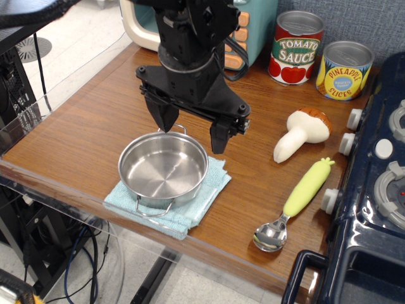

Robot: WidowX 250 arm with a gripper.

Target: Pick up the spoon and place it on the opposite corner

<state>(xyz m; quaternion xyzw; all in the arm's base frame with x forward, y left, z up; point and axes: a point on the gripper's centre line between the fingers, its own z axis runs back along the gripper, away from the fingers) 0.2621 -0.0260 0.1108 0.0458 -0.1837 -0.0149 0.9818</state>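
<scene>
The spoon [295, 202] lies on the wood tabletop at the front right, its metal bowl toward the front edge and its lime-yellow handle pointing back right to a leafy tip. My gripper [192, 126] hangs open and empty over the far rim of a steel pot [163, 169], well left of the spoon. The far left corner of the tabletop [120, 69] is bare wood with a clear acrylic rim.
The pot sits on a light blue cloth [190, 212]. A white toy mushroom [302, 133] lies behind the spoon. Tomato sauce [297, 47] and pineapple [343, 69] cans stand at the back. A dark blue toy stove [373, 190] borders the right side. A teal appliance [253, 25] is behind the arm.
</scene>
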